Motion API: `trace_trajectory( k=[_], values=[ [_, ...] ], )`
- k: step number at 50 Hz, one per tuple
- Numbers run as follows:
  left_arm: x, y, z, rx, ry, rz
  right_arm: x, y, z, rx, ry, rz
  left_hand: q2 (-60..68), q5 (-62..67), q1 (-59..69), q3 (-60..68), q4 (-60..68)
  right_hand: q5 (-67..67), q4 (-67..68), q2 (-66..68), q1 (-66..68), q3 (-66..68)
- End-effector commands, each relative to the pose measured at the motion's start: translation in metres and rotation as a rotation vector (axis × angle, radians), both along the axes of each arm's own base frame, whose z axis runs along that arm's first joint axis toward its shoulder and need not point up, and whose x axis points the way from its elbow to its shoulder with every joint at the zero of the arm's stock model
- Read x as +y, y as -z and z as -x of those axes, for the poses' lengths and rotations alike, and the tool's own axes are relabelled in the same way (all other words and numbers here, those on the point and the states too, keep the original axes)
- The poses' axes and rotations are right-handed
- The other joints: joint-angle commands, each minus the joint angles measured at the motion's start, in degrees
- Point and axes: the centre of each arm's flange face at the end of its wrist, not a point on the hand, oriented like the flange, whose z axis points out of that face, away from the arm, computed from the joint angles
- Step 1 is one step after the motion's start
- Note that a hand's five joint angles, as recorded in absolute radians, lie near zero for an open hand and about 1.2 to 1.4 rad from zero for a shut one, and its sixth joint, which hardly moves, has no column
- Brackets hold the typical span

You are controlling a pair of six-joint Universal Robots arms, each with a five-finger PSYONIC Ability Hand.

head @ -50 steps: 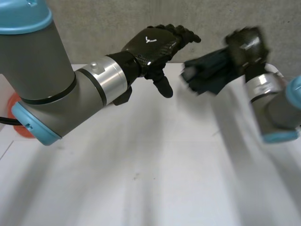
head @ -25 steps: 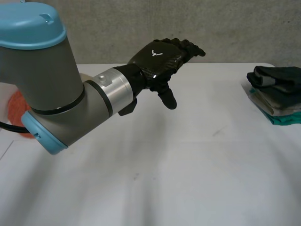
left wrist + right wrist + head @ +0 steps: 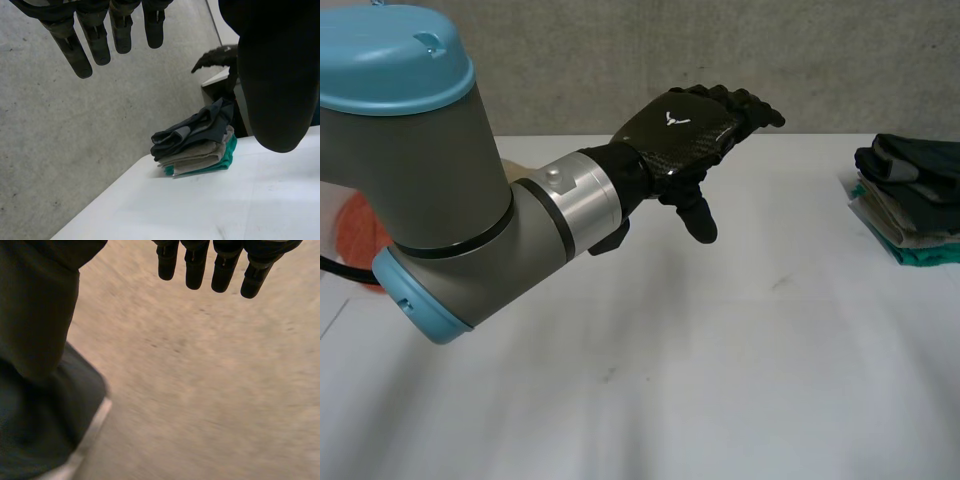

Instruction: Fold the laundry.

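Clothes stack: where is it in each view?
Head: stack at the table's right edge.
Left wrist: stack on the table corner, beyond the left hand's fingertips.
Right wrist: dark shape beside the right hand's thumb; cannot tell if it is the stack.
Shared landmark, head and left wrist: grey wall behind the table.

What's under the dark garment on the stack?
Under the dark garment: a folded beige cloth, then a teal cloth at the bottom, on the table. Further layers are covered.
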Motion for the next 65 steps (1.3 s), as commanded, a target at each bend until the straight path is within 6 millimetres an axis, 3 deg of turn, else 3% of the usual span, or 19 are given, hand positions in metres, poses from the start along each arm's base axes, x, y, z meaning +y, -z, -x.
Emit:
trace_trajectory(
  k=[1,3,4,8,10,14,15,18,19,25,31,40,43,46,49,54,57,59,65],
  values=[
    [0.002,-0.013,-0.001,0.028,0.001,0.032,0.012,-0.050,-0.006,0.298,0.195,0.088,2.53,1.67,3.03,2.16,2.54,-2.69,-1.76,-2.02,-2.58,-1.83],
    [0.002,-0.021,-0.003,0.048,-0.003,0.054,0.011,-0.058,-0.037,0.321,0.156,0.123,2.53,1.67,3.03,2.16,2.54,-2.69,-1.76,-2.02,-2.58,-1.83],
    [0.001,-0.028,-0.004,0.070,-0.012,0.079,0.014,-0.065,-0.082,0.318,0.070,0.163,2.69,1.84,3.19,2.32,2.71,-2.69,-1.76,-2.02,-2.58,-1.83],
    [-0.009,-0.048,-0.012,0.131,-0.114,0.147,0.033,-0.063,-0.170,0.294,-0.133,0.197,2.70,1.84,3.19,2.32,2.71,-2.69,-1.76,-2.02,-2.58,-1.83],
    [-0.020,-0.055,-0.020,0.154,-0.199,0.177,0.045,-0.060,-0.193,0.291,-0.188,0.192,2.70,1.84,3.19,2.32,2.71,-2.69,-1.76,-2.02,-2.58,-1.83],
    [-0.073,-0.060,-0.060,0.135,-0.491,0.273,0.078,-0.046,-0.238,0.281,-0.304,0.153,2.70,1.84,3.19,2.32,2.71,-2.69,-1.76,-2.02,-2.58,-1.83],
    [-0.095,-0.057,-0.080,0.071,-0.605,0.327,0.092,-0.034,-0.257,0.278,-0.356,0.120,2.36,1.51,2.86,1.99,2.38,-2.69,-1.76,-2.02,-2.58,-1.83],
    [-0.124,-0.043,-0.103,-0.079,-0.722,0.405,0.112,-0.016,-0.279,0.268,-0.420,0.066,2.02,1.17,2.52,1.65,2.04,-2.69,-1.76,-2.02,-2.58,-1.83],
    [-0.144,-0.023,-0.113,-0.206,-0.768,0.447,0.124,-0.003,-0.290,0.265,-0.456,0.028,1.52,0.67,2.02,1.15,1.54,-2.69,-1.76,-2.02,-2.58,-1.83],
    [-0.208,0.062,-0.147,-0.584,-0.825,0.512,0.158,0.033,-0.311,0.270,-0.544,-0.079,0.01,-0.85,0.50,-0.37,0.02,-2.69,-1.76,-2.02,-2.58,-1.83],
    [-0.261,0.144,-0.170,-0.641,-0.767,0.511,0.167,0.059,-0.312,0.299,-0.551,-0.153,-1.01,-1.86,-0.51,-1.38,-0.99,-2.69,-1.76,-2.02,-2.58,-1.83],
    [-0.293,0.195,-0.170,-0.604,-0.678,0.539,0.171,0.079,-0.303,0.302,-0.515,-0.219,7.38,6.53,7.88,7.01,7.40,-2.69,-1.76,-2.02,-2.58,-1.83],
    [-0.302,0.205,-0.173,-0.590,-0.682,0.547,0.173,0.086,-0.303,0.310,-0.516,-0.236,29.48,28.62,29.98,29.11,29.49,-2.69,-1.76,-2.02,-2.58,-1.83],
    [-0.302,0.203,-0.169,-0.576,-0.685,0.549,0.172,0.085,-0.302,0.311,-0.514,-0.233,68.02,67.17,68.52,67.65,68.04,-2.69,-1.76,-2.02,-2.58,-1.83],
    [-0.298,0.191,-0.161,-0.548,-0.713,0.544,0.170,0.084,-0.302,0.309,-0.509,-0.223,68.11,67.25,68.61,67.74,68.12,-2.69,-1.76,-2.02,-2.58,-1.83],
    [-0.269,0.098,-0.141,-0.363,-0.821,0.556,0.168,0.079,-0.302,0.300,-0.498,-0.211,68.11,67.25,68.61,67.74,68.12,-2.69,-1.76,-2.02,-2.58,-1.83],
    [-0.239,0.051,-0.126,-0.207,-0.796,0.560,0.166,0.077,-0.300,0.297,-0.477,-0.204,68.11,67.25,68.61,67.74,68.12,-2.69,-1.76,-2.02,-2.58,-1.83],
    [-0.204,0.012,-0.108,-0.060,-0.740,0.545,0.163,0.074,-0.299,0.296,-0.456,-0.198,68.11,67.25,68.61,67.74,68.12,-2.69,-1.76,-2.02,-2.58,-1.83],
    [-0.117,-0.045,-0.077,0.197,-0.573,0.445,0.159,0.053,-0.296,0.285,-0.406,-0.141,68.11,67.25,68.61,67.74,68.12,-2.69,-1.76,-2.02,-2.58,-1.83]
  ],
)
